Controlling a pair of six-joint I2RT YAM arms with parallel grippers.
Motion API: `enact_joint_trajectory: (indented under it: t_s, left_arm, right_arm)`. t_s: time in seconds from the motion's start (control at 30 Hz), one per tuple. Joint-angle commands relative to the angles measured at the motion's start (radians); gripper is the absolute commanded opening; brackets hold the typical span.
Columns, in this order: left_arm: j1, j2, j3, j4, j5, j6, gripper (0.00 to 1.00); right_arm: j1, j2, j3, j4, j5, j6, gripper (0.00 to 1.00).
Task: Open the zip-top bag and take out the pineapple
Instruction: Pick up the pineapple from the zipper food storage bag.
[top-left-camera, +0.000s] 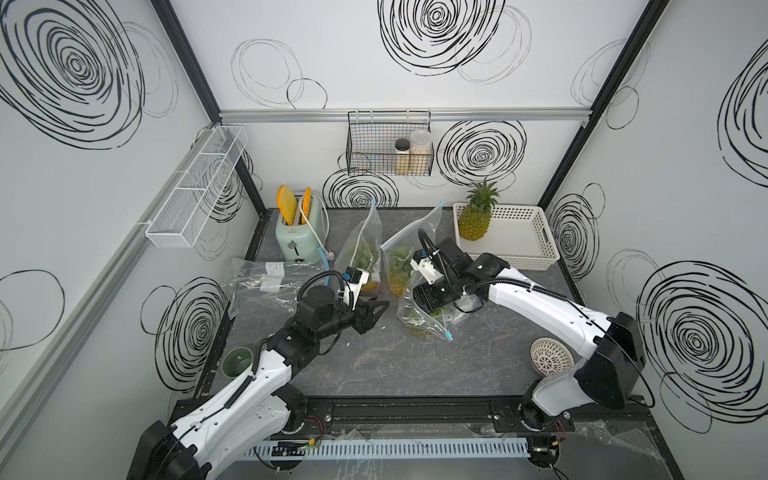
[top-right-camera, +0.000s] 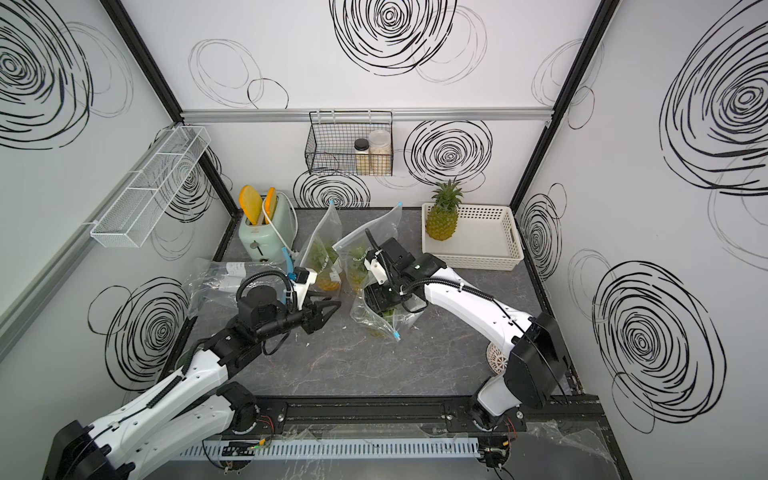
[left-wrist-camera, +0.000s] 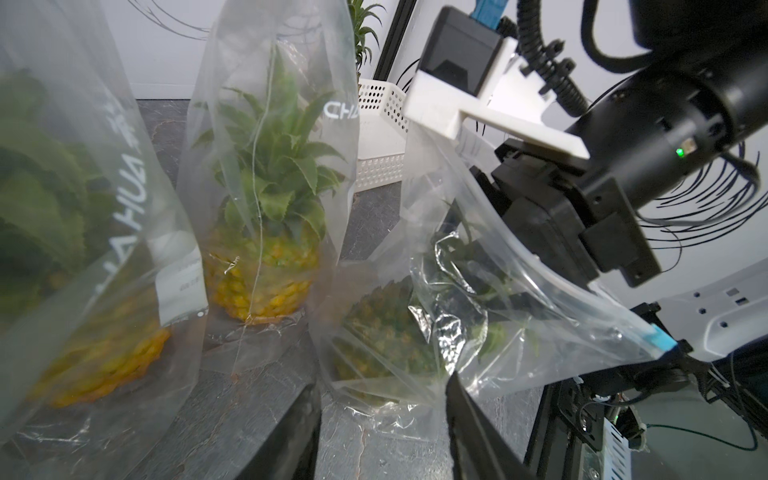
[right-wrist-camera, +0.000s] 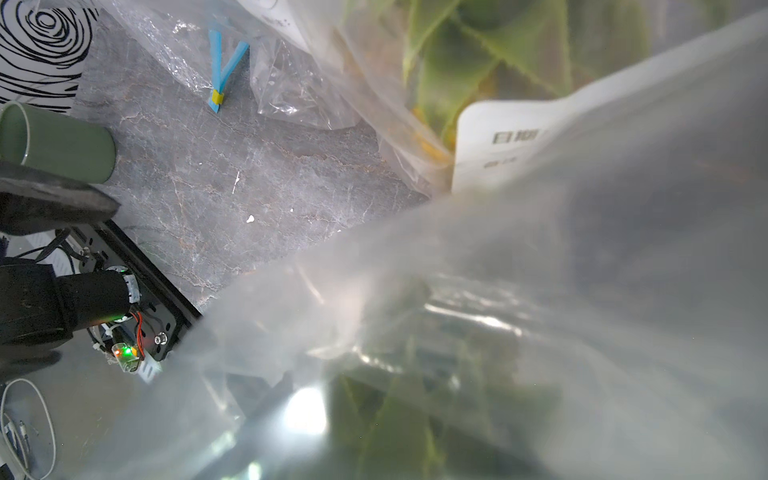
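Observation:
The zip-top bag (top-left-camera: 428, 322) (top-right-camera: 386, 322) lies slumped on the middle of the grey table, its mouth open and its blue slider (top-left-camera: 448, 335) at the near end. The pineapple (left-wrist-camera: 382, 332) lies inside it, with the crown toward the mouth. My right gripper (top-left-camera: 431, 306) (top-right-camera: 384, 308) is reached into the bag's mouth. In the right wrist view plastic veils its fingers, with green leaves (right-wrist-camera: 399, 415) between them. My left gripper (top-left-camera: 376, 313) (left-wrist-camera: 384, 419) stands open just left of the bag, with nothing between its fingertips.
Two more bagged pineapples (top-left-camera: 361, 259) (top-left-camera: 400, 268) stand behind. A bare pineapple (top-left-camera: 477, 220) stands in the white basket (top-left-camera: 523, 249) at the back right. A toaster (top-left-camera: 299, 232), empty bags (top-left-camera: 266, 282), a green cup (top-left-camera: 237, 361) and a white strainer (top-left-camera: 550, 357) ring the table.

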Motion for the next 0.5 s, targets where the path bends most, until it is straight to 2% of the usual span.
enact_joint_trajectory:
  t_s: [0.0, 0.1, 0.3, 0.47]
  left_arm:
    - [0.008, -0.015, -0.008, 0.051, -0.003, -0.009, 0.52]
    - [0.010, -0.017, -0.005, 0.046, -0.003, -0.008, 0.52]
    - [0.012, -0.012, -0.004, 0.045, 0.000, -0.015, 0.52]
    - [0.010, 0.002, -0.029, 0.097, 0.033, -0.080, 0.55]
  right_arm:
    - [0.013, -0.008, -0.069, -0.109, 0.021, 0.028, 0.61]
    - [0.013, -0.018, -0.116, -0.076, 0.019, 0.042, 0.52]
    - [0.008, -0.044, -0.152, -0.037, 0.031, 0.059, 0.02]
    - [-0.014, -0.102, -0.088, -0.048, 0.040, 0.038, 0.00]
